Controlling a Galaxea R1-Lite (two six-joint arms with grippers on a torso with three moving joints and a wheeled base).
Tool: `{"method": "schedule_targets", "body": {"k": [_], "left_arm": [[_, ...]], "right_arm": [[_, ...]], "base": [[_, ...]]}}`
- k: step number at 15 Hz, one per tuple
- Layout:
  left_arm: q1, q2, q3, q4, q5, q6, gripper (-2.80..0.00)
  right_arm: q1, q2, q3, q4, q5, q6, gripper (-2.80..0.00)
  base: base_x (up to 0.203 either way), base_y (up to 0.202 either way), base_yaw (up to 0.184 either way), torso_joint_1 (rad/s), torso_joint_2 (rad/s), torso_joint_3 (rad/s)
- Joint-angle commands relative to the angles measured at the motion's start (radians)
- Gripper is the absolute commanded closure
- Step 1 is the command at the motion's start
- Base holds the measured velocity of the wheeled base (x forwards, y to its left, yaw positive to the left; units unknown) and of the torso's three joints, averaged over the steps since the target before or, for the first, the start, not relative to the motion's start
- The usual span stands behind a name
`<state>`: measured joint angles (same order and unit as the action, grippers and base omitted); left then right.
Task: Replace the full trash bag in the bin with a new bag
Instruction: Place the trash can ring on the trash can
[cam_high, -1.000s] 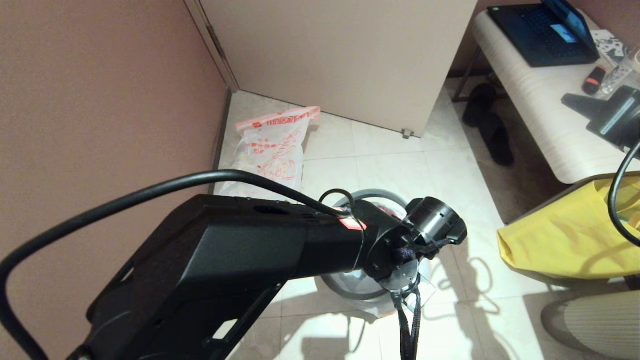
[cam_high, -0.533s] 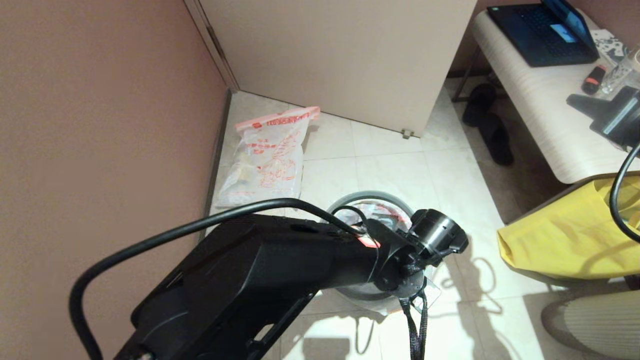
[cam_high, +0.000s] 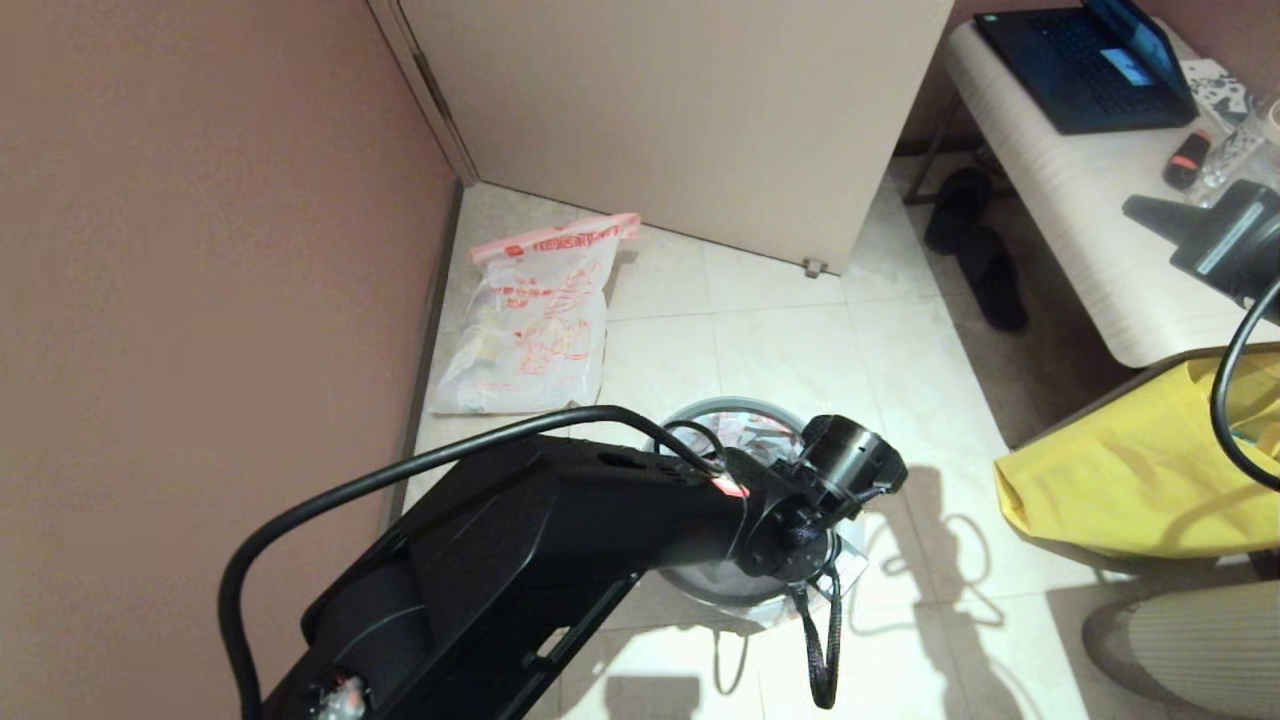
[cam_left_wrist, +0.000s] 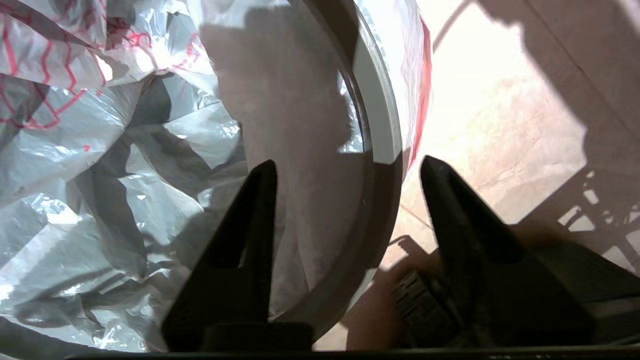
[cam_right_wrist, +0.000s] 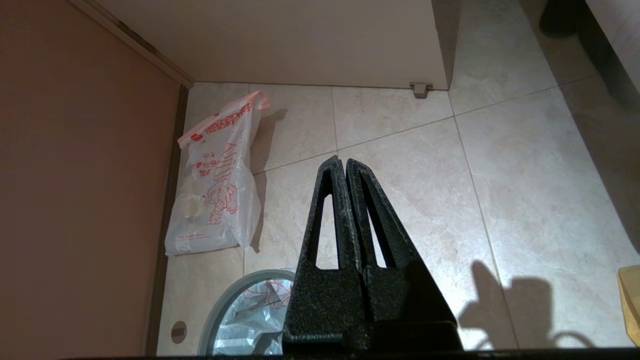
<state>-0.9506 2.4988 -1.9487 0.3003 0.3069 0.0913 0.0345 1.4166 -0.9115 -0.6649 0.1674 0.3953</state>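
Printed translucent white full trash bag (cam_high: 530, 325), one, at eleven o'clock of the one round grey bin (cam_high: 722, 585): likely soft, light; take by its pink top band. Crinkly clear new bag (cam_left_wrist: 125, 150), one, lines the bin: thin, slippery. Left gripper (cam_left_wrist: 347, 167) jaws apart astride the grey rim (cam_left_wrist: 377, 125); right gripper (cam_right_wrist: 340, 162) closed, empty.

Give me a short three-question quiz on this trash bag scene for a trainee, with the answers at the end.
1. True or false: the printed translucent white trash bag sits inside the small round grey plastic bin.
2. The left end effector is: A) shut; B) open, with the bin's grey ring between its fingers; C) holding a yellow bag.
3. What lines the bin?

Key: 1 false; 2 B; 3 the crinkly clear-whitish plastic bag.
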Motion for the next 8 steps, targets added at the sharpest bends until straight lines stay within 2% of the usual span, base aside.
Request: {"method": "schedule_targets", "body": {"k": [1, 4, 6, 8], "left_arm": [[0.001, -0.025, 0.001, 0.0, 0.003, -0.002, -2.8], [0.018, -0.099, 0.011, 0.008, 0.007, -0.021, -2.8], [0.058, -0.146, 0.043, 0.011, 0.009, -0.087, -2.8], [0.1, -0.176, 0.101, 0.001, 0.01, -0.116, -2.8]], "right_arm": [[0.001, 0.003, 0.0, -0.004, 0.003, 0.002, 0.0], [0.008, 0.023, 0.005, -0.004, 0.003, 0.002, 0.0], [0.022, 0.05, 0.009, -0.004, 0.003, 0.002, 0.0], [0.029, 0.09, 0.011, -0.005, 0.003, 0.002, 0.0]], "base": [[0.0, 0.0, 0.0, 0.0, 0.0, 0.0], [0.0, 0.0, 0.0, 0.0, 0.0, 0.0], [0.0, 0.0, 0.0, 0.0, 0.0, 0.0], [0.0, 0.0, 0.0, 0.0, 0.0, 0.0]]}}
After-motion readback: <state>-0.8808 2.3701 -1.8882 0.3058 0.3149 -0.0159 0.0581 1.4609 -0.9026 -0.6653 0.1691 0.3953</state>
